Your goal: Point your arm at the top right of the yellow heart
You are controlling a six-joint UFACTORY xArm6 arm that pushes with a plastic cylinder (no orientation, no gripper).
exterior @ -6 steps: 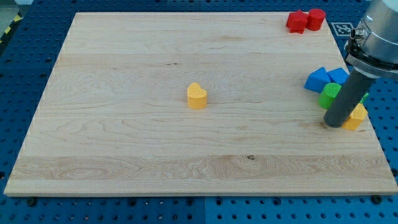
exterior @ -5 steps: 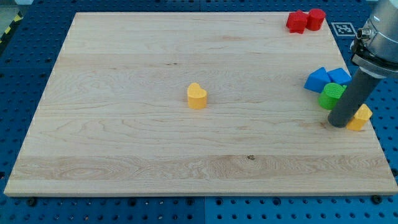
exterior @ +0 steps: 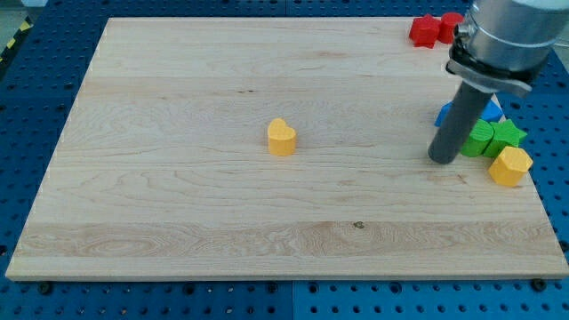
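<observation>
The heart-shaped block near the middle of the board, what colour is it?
Yellow. The heart shows plainly in the camera view, alone at mid-board.

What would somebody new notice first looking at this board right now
The dark rod stands out at the view's right, my tip resting on the wooden board just left of a cluster of green blocks, blue blocks and a yellow block. The yellow heart sits alone near the middle, far to the tip's left. Red blocks sit at the top right corner.
</observation>
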